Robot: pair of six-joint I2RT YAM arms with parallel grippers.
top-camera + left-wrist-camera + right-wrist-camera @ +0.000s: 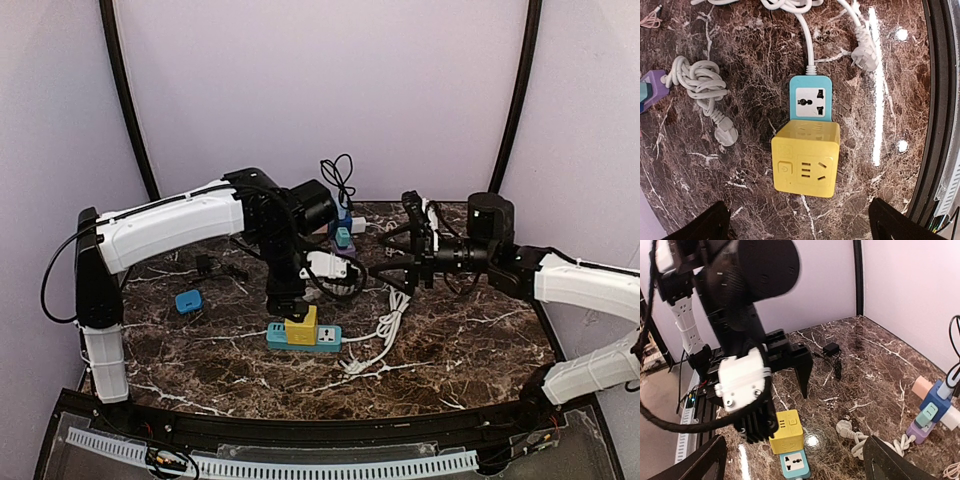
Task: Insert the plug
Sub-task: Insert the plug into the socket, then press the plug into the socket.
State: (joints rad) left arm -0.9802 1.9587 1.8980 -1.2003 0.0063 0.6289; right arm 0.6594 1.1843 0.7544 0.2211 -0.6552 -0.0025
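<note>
Seeing yellow cube plug (pixel 805 160) seated in teal power strip (pixel 811 102), mid-table. Left gripper (pixel 802 222) spread wide above it, empty; right gripper (pixel 390 255) also wide, empty. I judge insertion done; only pull-back remains.

The yellow cube adapter (pixel 805 157) covers the middle of the teal power strip (pixel 811 98) — its prongs cannot be seen. Both fingers (pixel 710 222) of the left gripper (pixel 797 210) are cropped by the wrist view's bottom edge; a purple block (pixel 651 90), by its left edge.
</note>
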